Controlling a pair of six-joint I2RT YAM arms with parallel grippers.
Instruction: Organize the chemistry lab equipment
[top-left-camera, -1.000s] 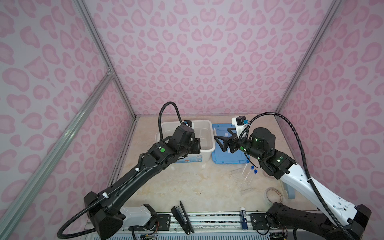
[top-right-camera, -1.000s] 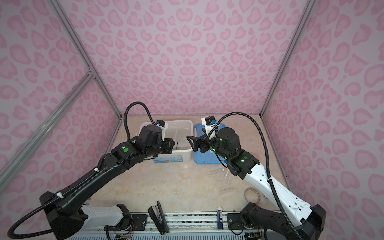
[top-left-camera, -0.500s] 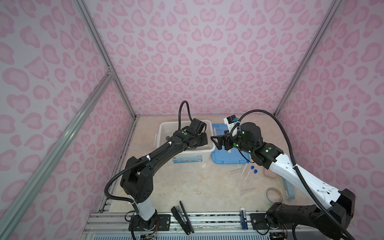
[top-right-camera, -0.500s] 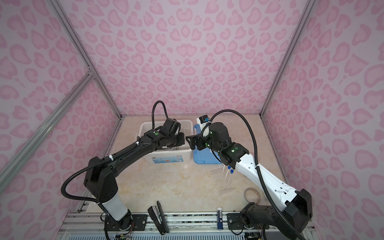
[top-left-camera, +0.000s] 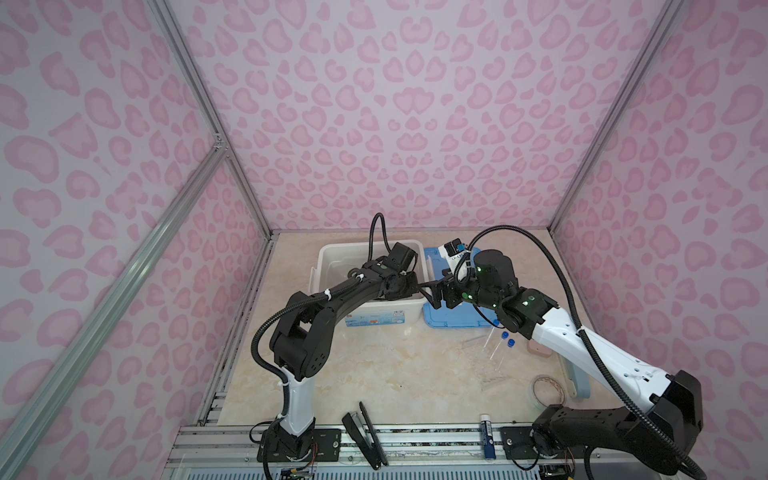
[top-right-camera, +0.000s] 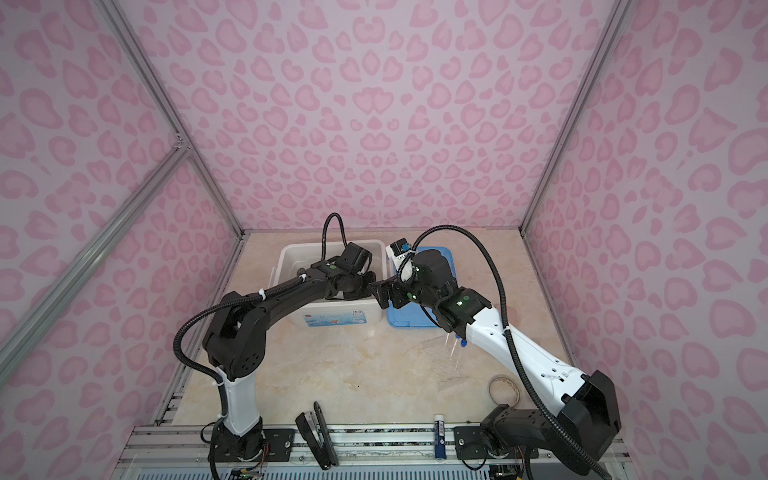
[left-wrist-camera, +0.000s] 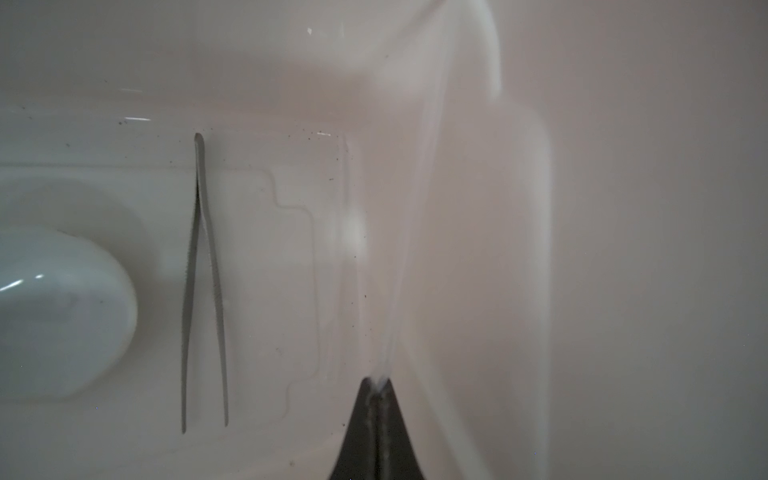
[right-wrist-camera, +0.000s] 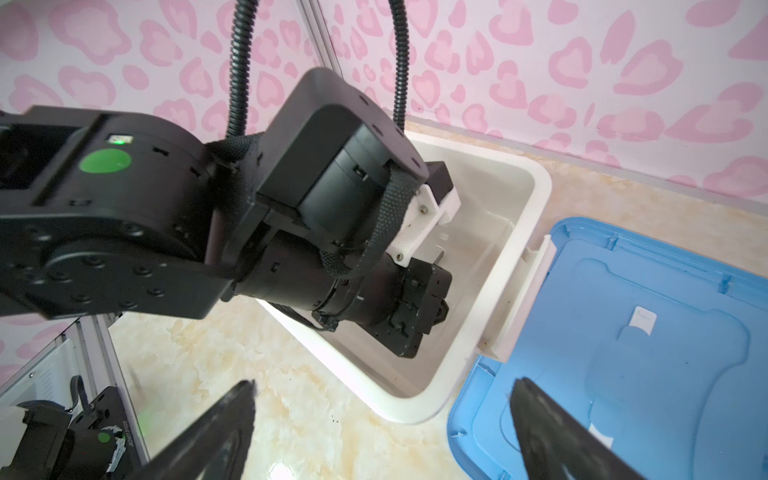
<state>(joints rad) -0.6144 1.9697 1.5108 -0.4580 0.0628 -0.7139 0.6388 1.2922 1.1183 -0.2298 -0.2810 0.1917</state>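
Black-tipped and pinched closed, our left end effector (left-wrist-camera: 376, 386) grips what looks like a thin clear dropper (left-wrist-camera: 415, 208) inside the white bin (top-left-camera: 349, 244); metal tweezers (left-wrist-camera: 198, 166) and the white domed piece (left-wrist-camera: 62, 311) already lie there. Our right end effector (right-wrist-camera: 384, 384) hovers wide open, empty, over the bin's near right corner beside the blue lid (right-wrist-camera: 665, 332). Only the left wrist view shows those contents; a top view shows blue-capped tubes (top-left-camera: 505, 335) yet to be collected from the table (top-left-camera: 374, 374).

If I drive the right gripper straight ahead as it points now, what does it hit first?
Probably the white bin at its near corner rim, then the left gripper inside it. Height is unclear; the right gripper might clear the rim.
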